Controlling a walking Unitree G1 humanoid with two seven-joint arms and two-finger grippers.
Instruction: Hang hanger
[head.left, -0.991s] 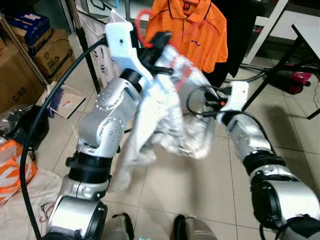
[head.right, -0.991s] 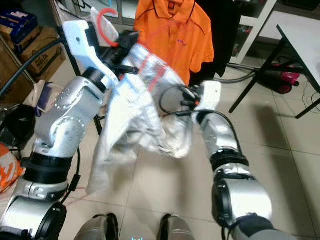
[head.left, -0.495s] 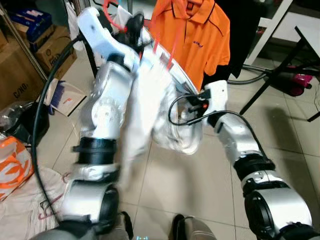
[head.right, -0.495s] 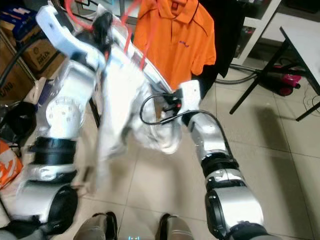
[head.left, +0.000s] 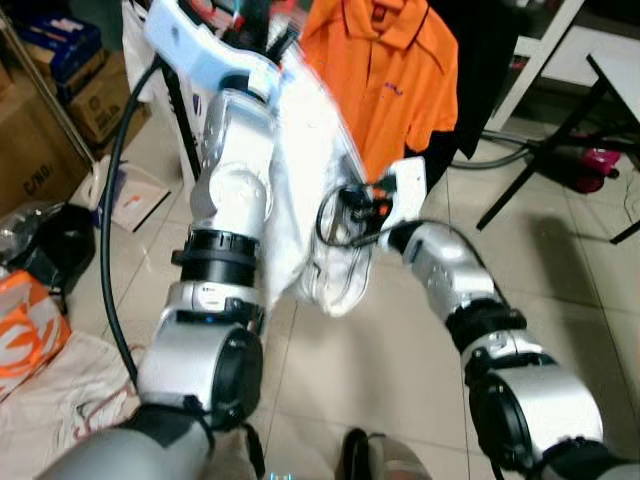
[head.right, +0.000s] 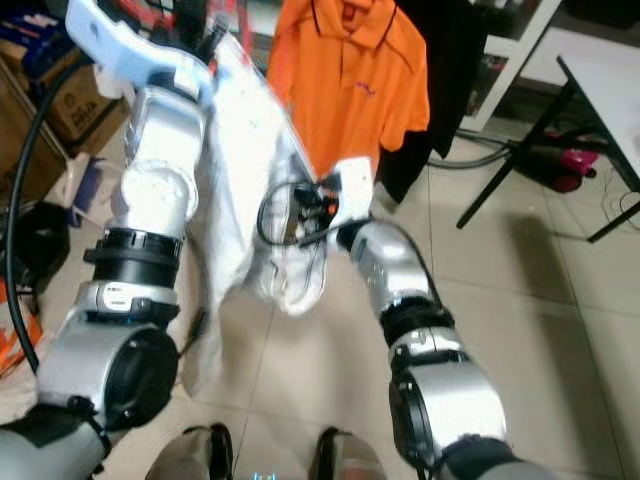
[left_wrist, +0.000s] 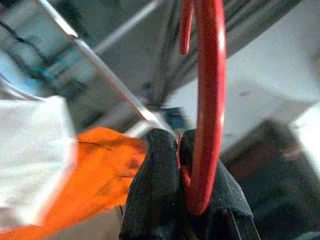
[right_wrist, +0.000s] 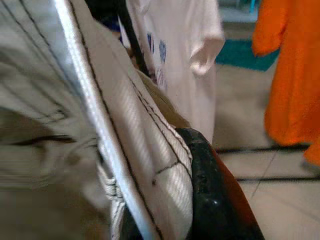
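My left gripper is raised high at the upper left and is shut on the hook of a red hanger. A silver rail runs just beyond the hook. A white garment hangs from the hanger, down along my left arm. Lower down, my right gripper is buried in the garment's bunched lower part. Striped white fabric lies pressed against one of its black fingers. An orange polo shirt hangs right behind the garment.
Cardboard boxes and a dustpan stand at the left. An orange bag and a white cloth lie on the tiled floor. Black table legs cross at the right. A dark garment and a white T-shirt hang nearby.
My left arm has lifted the hanger up and back toward the rail. The garment now hangs straighter, and my right gripper has followed it to the left.
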